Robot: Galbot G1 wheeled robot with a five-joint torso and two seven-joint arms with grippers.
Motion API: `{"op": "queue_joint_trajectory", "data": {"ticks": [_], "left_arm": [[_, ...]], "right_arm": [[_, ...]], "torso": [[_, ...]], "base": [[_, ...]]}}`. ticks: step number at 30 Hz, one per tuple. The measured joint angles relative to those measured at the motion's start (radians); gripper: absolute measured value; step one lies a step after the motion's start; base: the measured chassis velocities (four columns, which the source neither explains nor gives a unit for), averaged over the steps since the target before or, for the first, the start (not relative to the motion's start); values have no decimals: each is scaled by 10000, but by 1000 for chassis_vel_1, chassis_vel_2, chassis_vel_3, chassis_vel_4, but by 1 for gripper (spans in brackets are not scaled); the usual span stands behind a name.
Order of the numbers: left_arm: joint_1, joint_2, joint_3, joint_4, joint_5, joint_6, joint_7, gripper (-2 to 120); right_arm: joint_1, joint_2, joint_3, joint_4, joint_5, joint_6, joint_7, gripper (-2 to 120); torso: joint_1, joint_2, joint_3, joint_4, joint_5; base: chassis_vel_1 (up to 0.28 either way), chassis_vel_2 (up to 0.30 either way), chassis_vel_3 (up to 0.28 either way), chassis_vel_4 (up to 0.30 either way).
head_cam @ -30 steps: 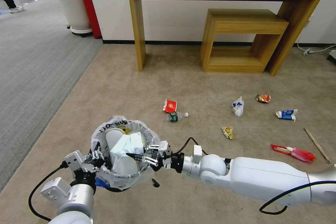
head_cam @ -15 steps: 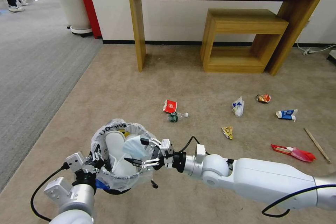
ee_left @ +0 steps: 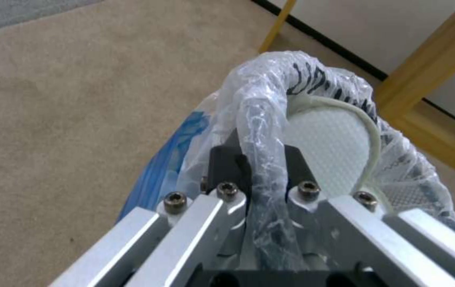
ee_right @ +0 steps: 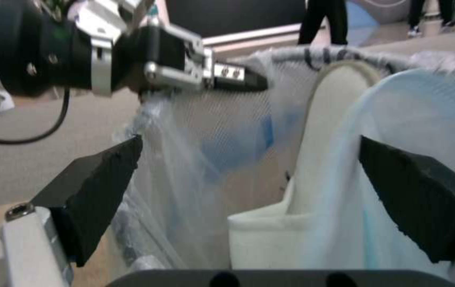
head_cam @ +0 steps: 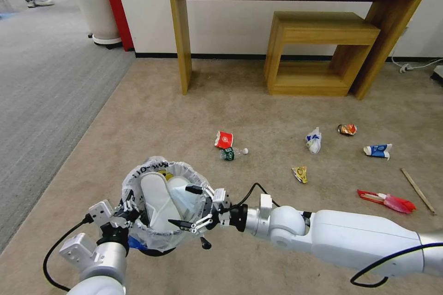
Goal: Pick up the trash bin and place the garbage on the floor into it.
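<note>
The trash bin [head_cam: 159, 239], dark blue with a clear printed bag, hangs low over the floor [head_cam: 152, 115]. My left gripper [head_cam: 130, 207] is shut on its bagged rim [ee_left: 262, 159]. Inside stand a white slipper [head_cam: 154, 196] and a pale blue face mask. My right gripper [head_cam: 180, 206] is open at the bin's right rim, its fingers [ee_right: 94, 191] apart with nothing between them. More garbage lies on the carpet: a red paper cup [head_cam: 224, 139], a small bottle [head_cam: 233, 152], a blue-white carton [head_cam: 378, 150], wrappers [head_cam: 314, 140], a red packet [head_cam: 386, 200] and a wooden stick [head_cam: 417, 190].
A tall wooden table [head_cam: 184, 32] with a smaller one [head_cam: 318, 50] tucked under it stands against the far wall. Grey striped carpet [head_cam: 46, 101] runs along the left, with a white planter [head_cam: 97, 14] at its far end. A cable [head_cam: 415, 67] lies at the right wall.
My right gripper has opened and let go of the pale blue face mask, which has sunk into the bin. The gripper has drawn back slightly towards the rim.
</note>
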Motion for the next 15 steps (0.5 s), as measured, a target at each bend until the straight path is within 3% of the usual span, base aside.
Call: {"op": "queue_joint_trajectory", "data": {"ticks": [9,15], "left_arm": [[-332,123,-228,236,-333,-19,-70,3],[-873,350,-593,982,-967,26,-305,3]], "right_arm": [[586,51,-542,161,111,-21,75,100],[702,-210,-501,533,171,-21,141,100]], "torso": [[0,0,0,0,-1],[1,0,0,-1,0]], "base": [[0,0,0,0],[0,0,0,0]]}}
